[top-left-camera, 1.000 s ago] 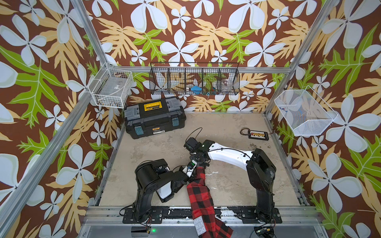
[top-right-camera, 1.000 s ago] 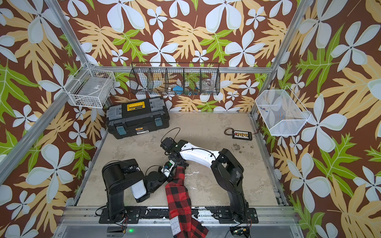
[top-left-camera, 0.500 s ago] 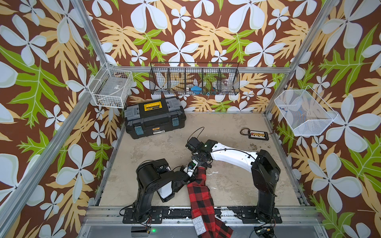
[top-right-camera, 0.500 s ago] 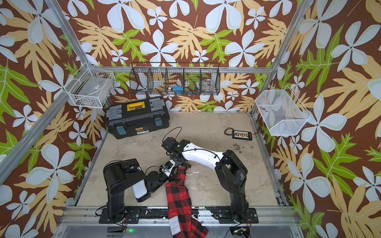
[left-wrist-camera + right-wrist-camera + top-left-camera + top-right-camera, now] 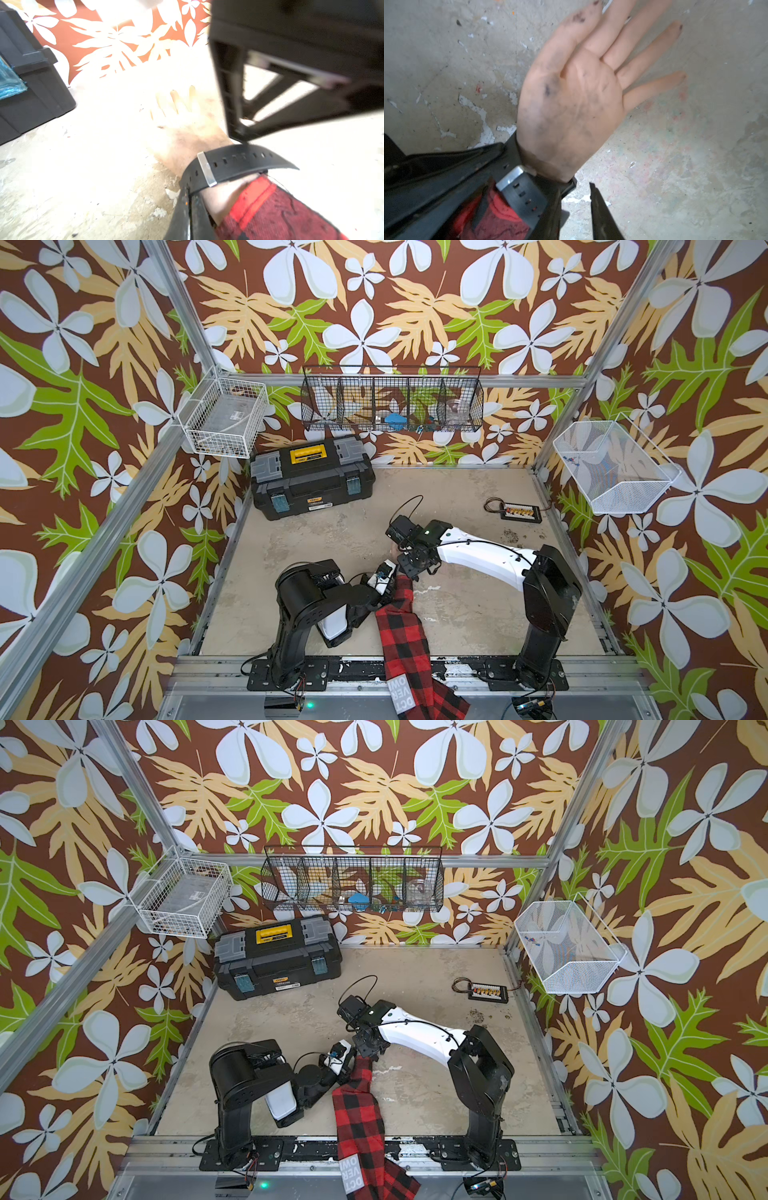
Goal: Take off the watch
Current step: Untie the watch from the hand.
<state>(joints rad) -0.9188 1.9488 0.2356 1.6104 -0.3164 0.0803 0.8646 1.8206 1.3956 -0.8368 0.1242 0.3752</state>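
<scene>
Since the black rubber-strapped wristwatch looks floppy, pinch its free tail beside the part-open right gripper; left gripper clamps the strap.

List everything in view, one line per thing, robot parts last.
watch: 1, black strap with silver clasp, around the hand's wrist
hand: 1, pale and smudged, flat on the table
sleeve: 1, red-and-black plaid, from wrist to front edge
toolbox: 1, black with yellow handle, far-left table corner
connector board: 1, black, cabled, far right of table
wire basket: 1, white, left wall
mesh rack: 1, black, back wall
mesh bin: 1, white, right wall
table: 1, beige, scuffed
left fingers: black, shut on the strap beside the wrist
right fingers: black, part-open, at the strap
</scene>
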